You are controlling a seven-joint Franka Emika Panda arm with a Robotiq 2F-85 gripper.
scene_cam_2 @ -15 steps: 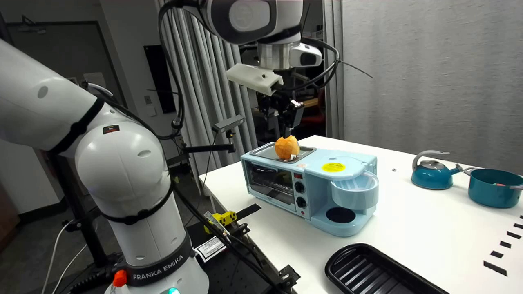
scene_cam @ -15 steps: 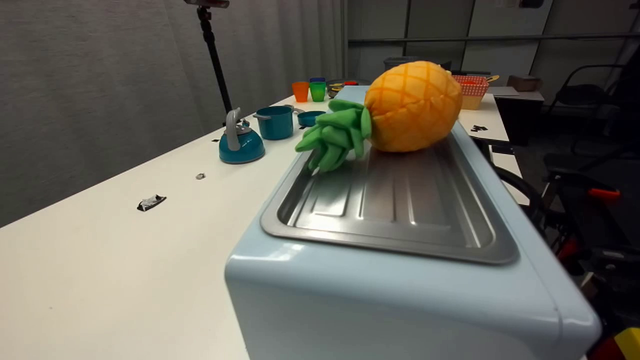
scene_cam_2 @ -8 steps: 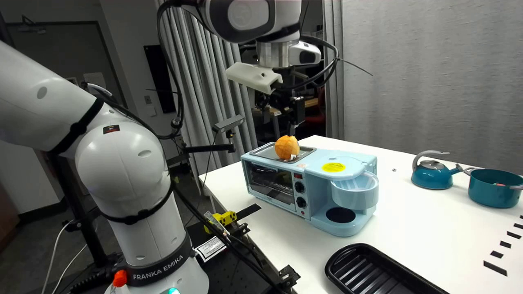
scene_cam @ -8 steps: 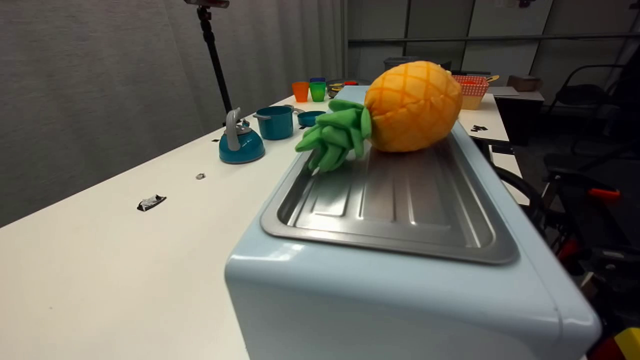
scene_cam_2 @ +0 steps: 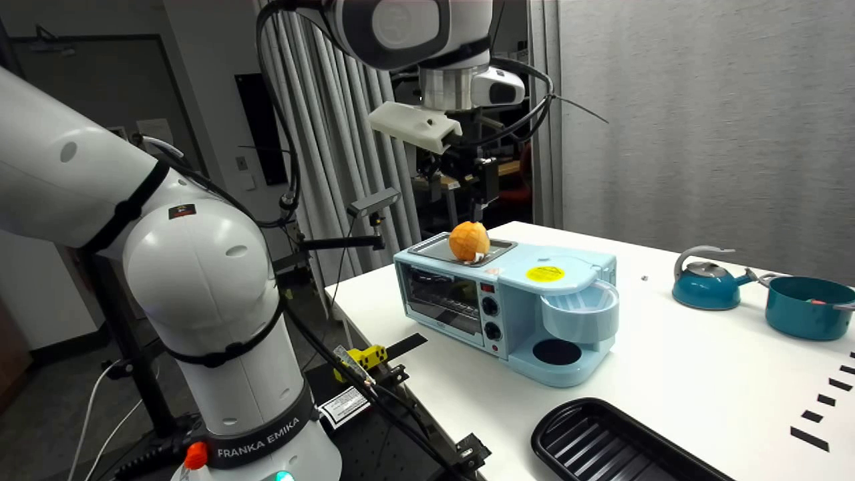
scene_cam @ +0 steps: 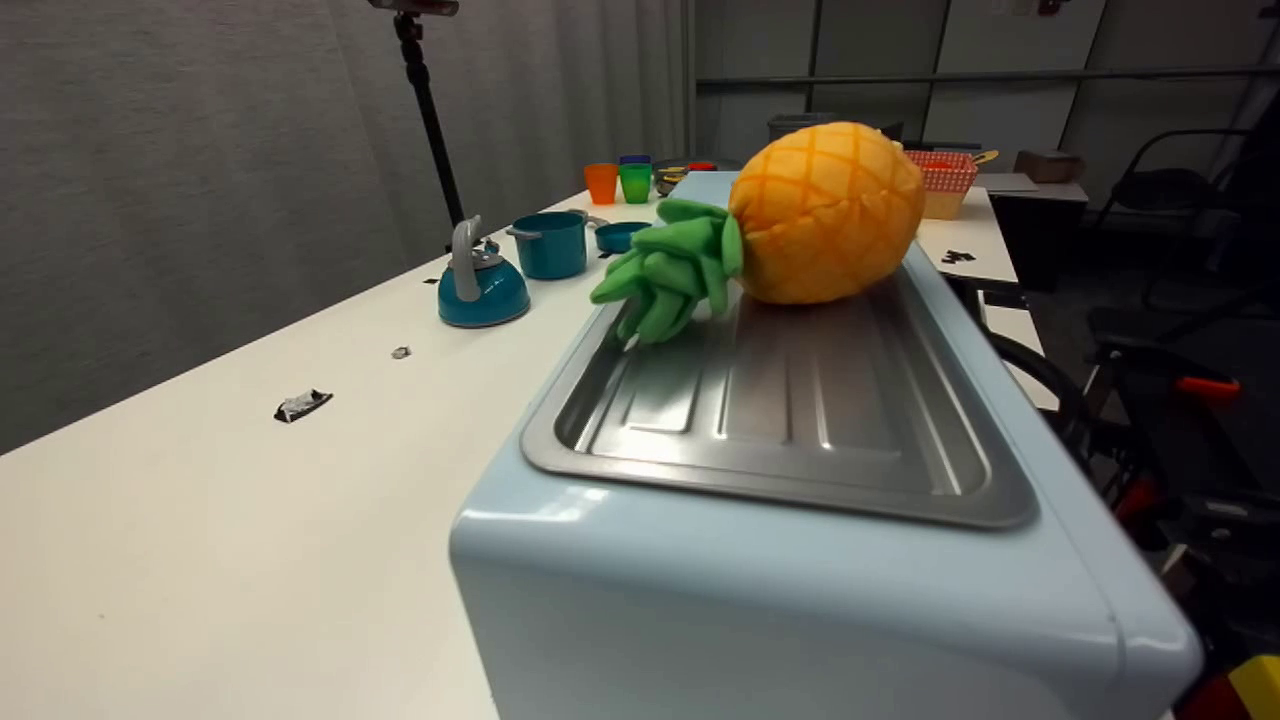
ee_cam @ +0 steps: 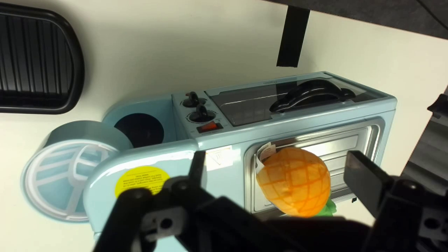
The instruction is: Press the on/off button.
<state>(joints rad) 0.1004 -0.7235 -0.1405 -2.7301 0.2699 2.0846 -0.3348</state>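
Observation:
The red on/off switch [ee_cam: 210, 126] sits on the front panel of the light-blue breakfast machine [ee_cam: 220, 140] in the wrist view. It also shows in an exterior view [scene_cam_2: 487, 288], above two black knobs [scene_cam_2: 491, 306]. My gripper [ee_cam: 280, 171] is open and empty, its fingers wide apart above the machine's top. A plush pineapple [ee_cam: 294, 182] lies on the metal tray [ee_cam: 376, 129] below and between the fingers, not gripped. In an exterior view the gripper [scene_cam_2: 462, 195] hangs above and behind the pineapple, away from the switch.
The glass oven door with its black handle [ee_cam: 311, 92] lies beside the knobs. A coffee basket [scene_cam_2: 580, 314] juts from the machine's other end. A black grill tray [scene_cam_2: 621, 441], a teal kettle [scene_cam_2: 708, 287] and a teal pot [scene_cam_2: 808, 310] stand on the white table.
From one second to half a second ago, my gripper rises slightly and its visible finger swings to the right and straightens. Since then almost nothing moves. The pineapple and machine stay still.

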